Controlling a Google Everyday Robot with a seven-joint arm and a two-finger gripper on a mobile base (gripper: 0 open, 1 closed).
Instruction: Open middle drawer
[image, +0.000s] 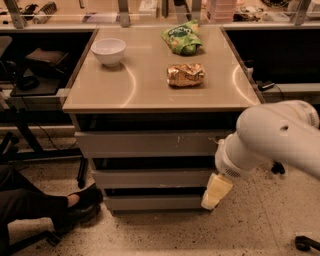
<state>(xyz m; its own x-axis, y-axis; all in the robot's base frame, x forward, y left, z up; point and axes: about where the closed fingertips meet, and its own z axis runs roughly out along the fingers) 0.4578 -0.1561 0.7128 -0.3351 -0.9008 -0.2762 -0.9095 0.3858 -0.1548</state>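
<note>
The middle drawer (150, 178) is a plain grey front, set between the larger scratched top front (150, 143) and the slim bottom front (152, 202) of the cabinet. It looks closed, roughly flush with the other two. My gripper (216, 191), pale yellow, hangs from the white arm (272, 137) at the cabinet's right end. It overlaps the right end of the middle drawer and reaches down towards the bottom front. I cannot see whether it touches the drawer.
The cabinet's tan top (145, 85) carries a white bowl (109, 51), a green snack bag (182, 38) and a brown snack bag (185, 74). A person's leg and black shoe (75, 207) lie on the floor at the left. Desks and cables flank both sides.
</note>
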